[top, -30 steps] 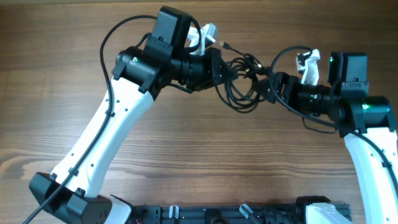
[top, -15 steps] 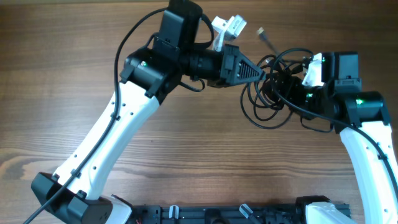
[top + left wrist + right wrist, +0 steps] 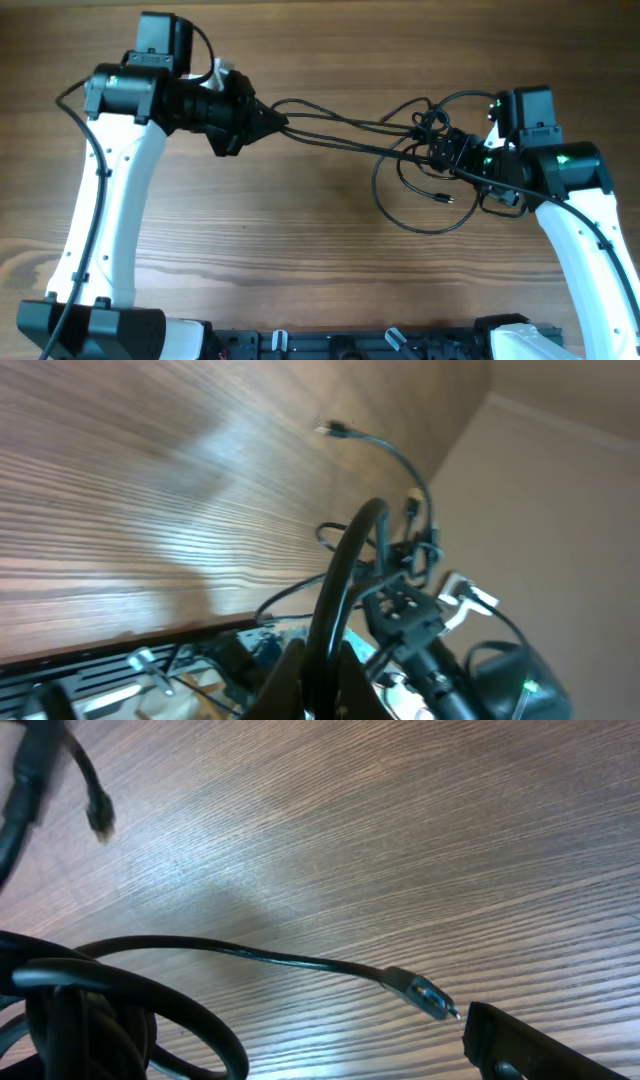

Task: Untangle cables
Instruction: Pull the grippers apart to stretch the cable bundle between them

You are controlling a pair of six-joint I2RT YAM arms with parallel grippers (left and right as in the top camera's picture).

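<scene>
The cables [image 3: 345,128] are thin black cords, stretched taut from my left gripper [image 3: 268,118] across to a knot [image 3: 432,130] at my right gripper [image 3: 447,152]. A slack loop [image 3: 412,218] with a plug end [image 3: 443,198] hangs in the air below the knot. In the left wrist view my fingers [image 3: 290,680] are shut on a black cable [image 3: 340,575] that runs toward the right arm. In the right wrist view one finger [image 3: 520,1048] shows far right. A cable bundle [image 3: 90,1005] covers the left side, and a metal plug [image 3: 420,992] lies in the gap between.
The wooden table [image 3: 300,260] lies under both arms. A black rail [image 3: 350,345] runs along the front edge. The thicker arm wire [image 3: 490,205] hangs beside my right gripper.
My left arm has swung far to the left with cables in its grip, pulling them out into long taut strands. The knot stayed at my right gripper and a loop hangs down above the table.
</scene>
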